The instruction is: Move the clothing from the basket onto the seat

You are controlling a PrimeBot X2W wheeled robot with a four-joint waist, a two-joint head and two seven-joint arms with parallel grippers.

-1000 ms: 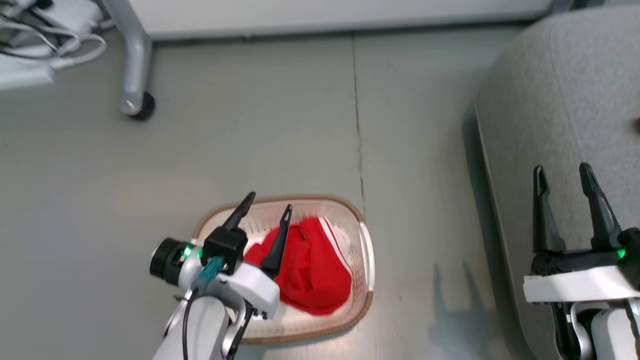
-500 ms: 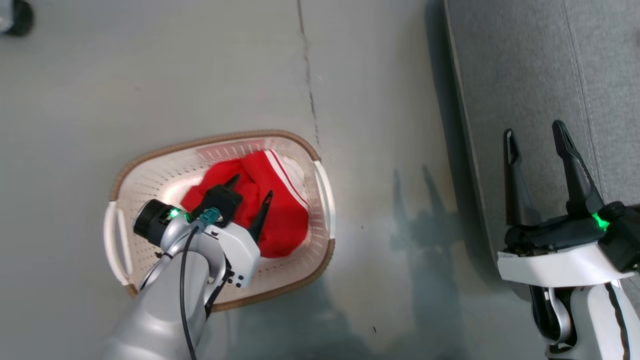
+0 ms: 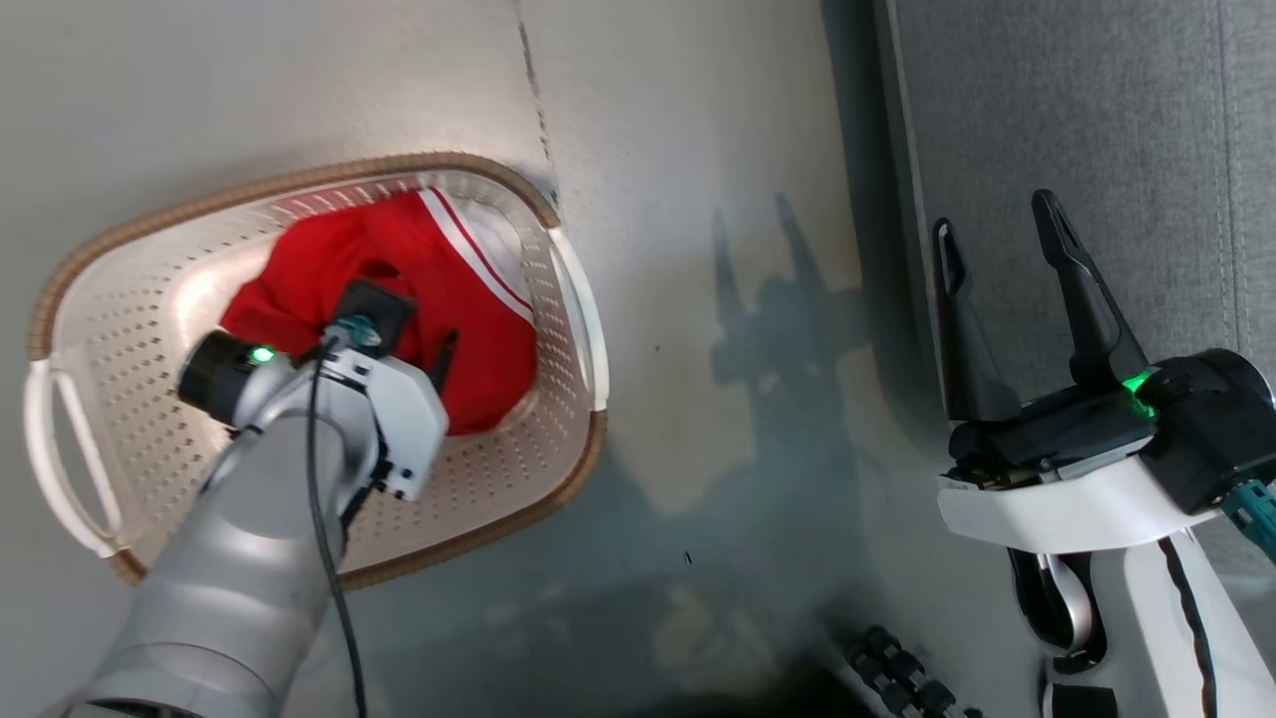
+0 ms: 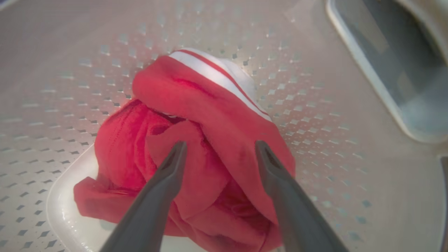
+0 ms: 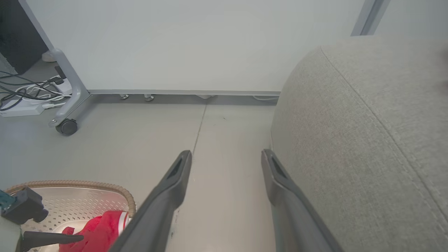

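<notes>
1. Left wrist view: the left hand [image 4: 220, 145] is released, with its fingers spread wide and reaching down at the red clothing [image 4: 210, 115]. A fold of fabric lies between the tips and no grip has closed on it. I cannot tell whether the tips press in or only touch.
2. The clothing is one bunched red heap with white stripe trim toward 12 o'clock. It lies on the bottom of the laundry basket [image 4: 315, 105], all of it inside the walls.
3. Head view: the basket sits on the floor [image 3: 698, 150] at 9 o'clock, and the grey seat [image 3: 1047, 120] fills 1 to 3 o'clock. The right hand [image 3: 995, 217] is released and empty, over the seat's near edge at 3 o'clock.
4. Progress, as a judgement: all the red in sight is in the basket, so the move is at the pick stage. The close, lift, carry toward 3 o'clock and drop are left to do. I cannot tell how many garments are in the heap, so repeats are possible.
5. Edges:
   - The perforated walls ring the heap, which lies nearer the 12 to 1 o'clock wall.
   - The white loop handle [image 3: 578, 299] on the seat side lies across the likely path, so the lift should clear the rim.
   - The seat's front edge is rounded.
6. Open room:
   - A bare strip of floor lies between the basket and the seat.
   - Right wrist view: a caster [image 5: 66, 126] and cables [image 5: 24, 91] sit at 10 o'clock, well apart.
</notes>
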